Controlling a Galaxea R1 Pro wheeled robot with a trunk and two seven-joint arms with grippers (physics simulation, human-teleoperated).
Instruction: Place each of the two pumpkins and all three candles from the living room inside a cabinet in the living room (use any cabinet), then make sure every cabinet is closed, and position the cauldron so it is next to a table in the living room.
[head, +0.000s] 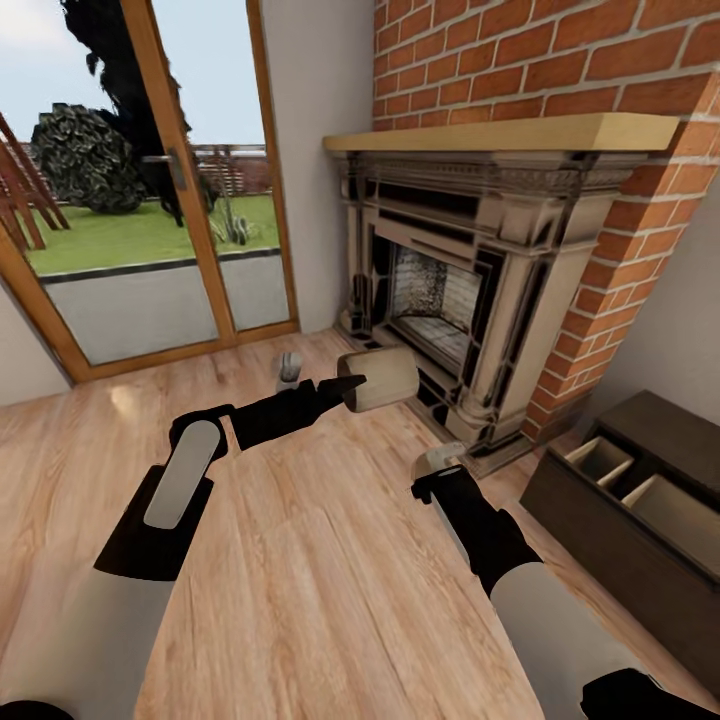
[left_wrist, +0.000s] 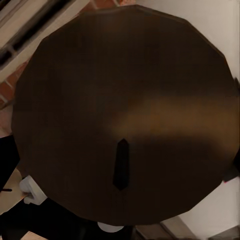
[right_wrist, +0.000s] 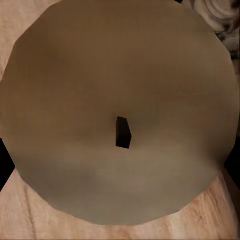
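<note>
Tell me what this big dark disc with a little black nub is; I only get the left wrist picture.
Observer: It's the round top of a candle. The head view shows a pale, stubby cylinder held off the floor, tipped sideways at the tip of the left gripper.
Operator: What's that brick behind it?
Observer: A brick wall with an ornate fireplace set into it, just beyond the candle.
Operator: Is the other arm busy?
Observer: Yes, the right gripper holds a second candle. Its top looks tan in the right wrist view.
Operator: Where could they go?
Observer: Probably the dark cabinet on the robot's right, where a drawer stands open.
</note>
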